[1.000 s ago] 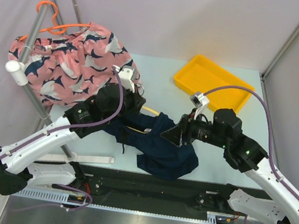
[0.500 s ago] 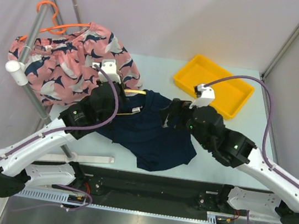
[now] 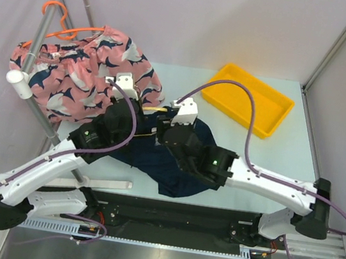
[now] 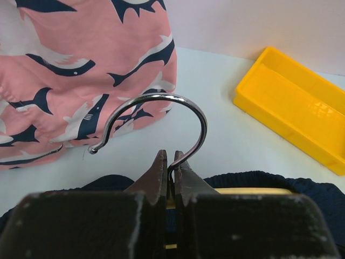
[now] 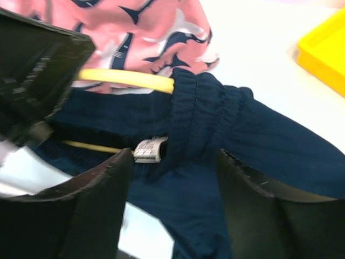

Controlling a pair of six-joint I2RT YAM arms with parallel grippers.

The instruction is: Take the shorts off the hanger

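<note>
The dark navy shorts [image 3: 150, 160] hang on a yellow hanger [image 3: 156, 108] low over the table. My left gripper [image 3: 140, 104] is shut on the neck of the hanger's metal hook [image 4: 199, 116], as the left wrist view [image 4: 168, 159] shows. My right gripper [image 3: 163, 131] is open, its jaws wide on either side of the navy waistband [image 5: 205, 118] and white label, as the right wrist view [image 5: 173, 156] shows. The pink shark-print shorts [image 3: 83, 78] hang on an orange hanger [image 3: 58, 26] at the back left.
A grey rail [image 3: 45, 28] with a white end cap slants down the left side and carries the orange hanger. A yellow tray [image 3: 251, 99] lies at the back right. Frame posts stand at the right.
My right arm has swung left across the navy shorts and now sits close beside my left gripper. The left gripper has lifted the hanger back toward the pink shorts.
</note>
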